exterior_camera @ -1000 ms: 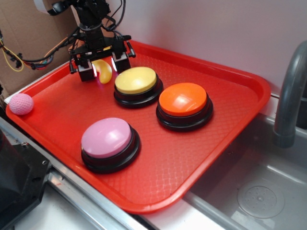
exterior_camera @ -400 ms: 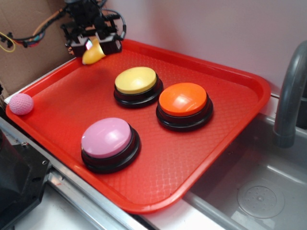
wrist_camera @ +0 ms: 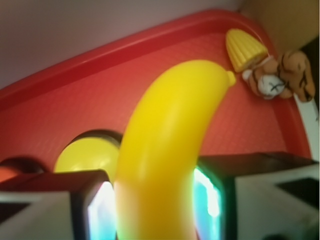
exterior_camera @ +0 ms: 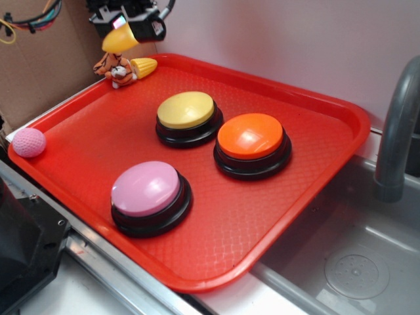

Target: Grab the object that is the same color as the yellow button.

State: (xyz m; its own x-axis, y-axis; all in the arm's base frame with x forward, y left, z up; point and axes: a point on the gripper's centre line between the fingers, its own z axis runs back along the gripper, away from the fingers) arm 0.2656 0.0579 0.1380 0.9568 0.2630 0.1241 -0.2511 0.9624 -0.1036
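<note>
The yellow toy banana (exterior_camera: 119, 41) hangs in the air above the tray's back left corner, and my gripper (exterior_camera: 126, 22) is shut on it. In the wrist view the banana (wrist_camera: 165, 150) fills the middle, pinched between both fingers (wrist_camera: 100, 212), its tip curving up to the right. The yellow button (exterior_camera: 186, 109) with its black base sits on the red tray (exterior_camera: 308, 190), to the right of and nearer than the gripper. The wrist view shows the yellow button (wrist_camera: 85, 157) partly behind the left finger.
An orange plush tiger (exterior_camera: 113, 67) and a pale-yellow corn toy (exterior_camera: 144, 66) lie in the tray's back left corner, below the gripper. An orange button (exterior_camera: 251, 136) and a pink button (exterior_camera: 146, 188) sit nearer. A pink ball (exterior_camera: 28, 142) rests in the tray's left corner; a sink and faucet (exterior_camera: 397, 131) are at the right.
The gripper has closed on the banana and lifted it off the tray, moving up and toward the back left. The tiger and corn toy, hidden before, now show.
</note>
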